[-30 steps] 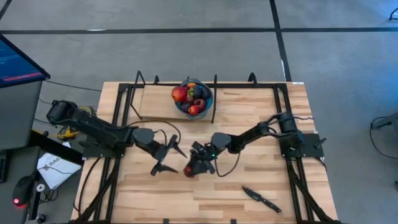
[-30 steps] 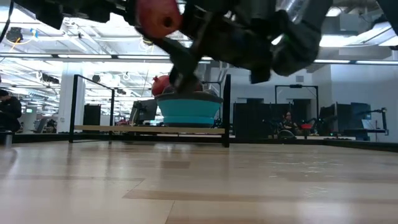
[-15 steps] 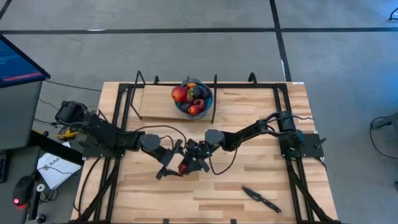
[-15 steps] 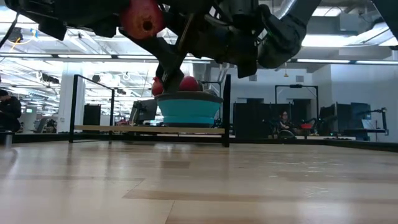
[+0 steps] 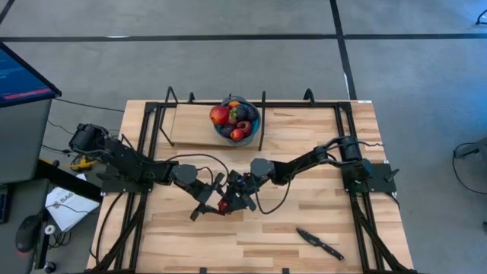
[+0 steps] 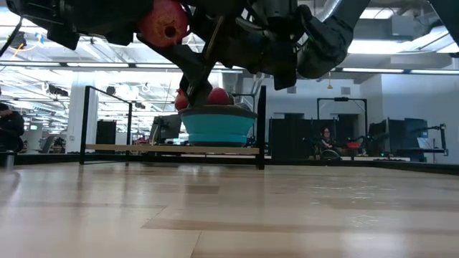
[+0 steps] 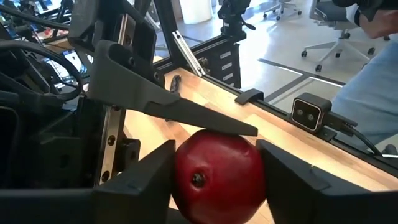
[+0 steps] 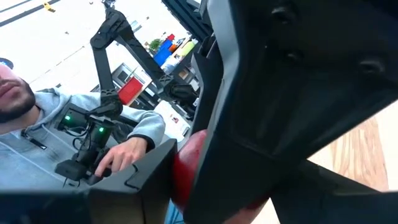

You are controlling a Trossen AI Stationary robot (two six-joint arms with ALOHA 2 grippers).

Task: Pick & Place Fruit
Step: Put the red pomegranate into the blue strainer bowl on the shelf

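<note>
- High view: left gripper (image 5: 215, 201) and right gripper (image 5: 237, 195) meet mid-table, well short of the bowl (image 5: 237, 119); a second ago they stood apart, the left one wide open; it has since narrowed onto the red fruit (image 5: 224, 205), which the right arm carried across.
- Left wrist view: both left fingers (image 7: 147, 176) press the fruit's (image 7: 217, 172) flanks; a right finger lies touching its top; a handover appears under way, release not yet made.
- Right wrist view: part-open fingers flank the fruit (image 8: 185, 165); whether they grip firmly cannot be told.
- Low view: fruit (image 6: 164, 21) is held aloft; arm bodies cut off above; bowl (image 6: 217, 122) with more fruit far behind.
- Bowl contents partly hidden by its rim; knife (image 5: 319, 243) lies apart.
</note>
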